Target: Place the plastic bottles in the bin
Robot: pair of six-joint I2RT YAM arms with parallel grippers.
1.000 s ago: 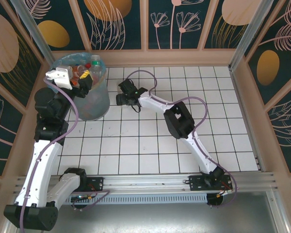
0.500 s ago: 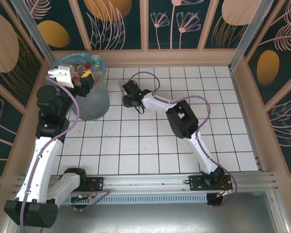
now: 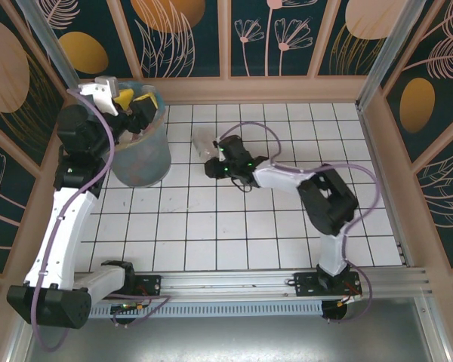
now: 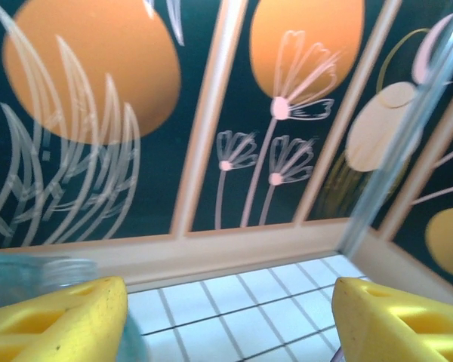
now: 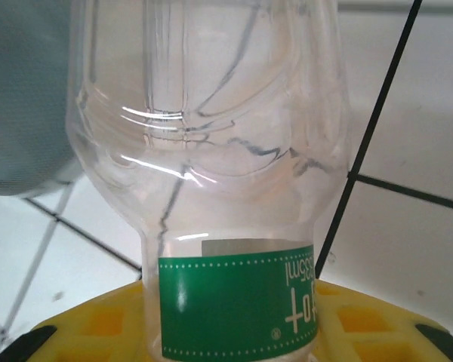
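White tiled tabletop (image 3: pixel 287 249), dark flowery wall panels (image 3: pixel 189 30) far and both sides, metal rail (image 3: pixel 234 283) along the near edge.

A clear plastic bottle (image 5: pixel 211 151), glossy and ribbed, catches highlights above its smooth green printed label (image 5: pixel 234 302). The yellow plastic fingers (image 4: pixel 60 320) look matt. The round grey translucent plastic bin (image 3: pixel 143 158) and the white tiled table (image 3: pixel 211 226) both look smooth.

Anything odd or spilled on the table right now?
Nothing stands out. The bin stands upright, the left gripper hangs open over it, and the right gripper is shut on a clear bottle beside it.
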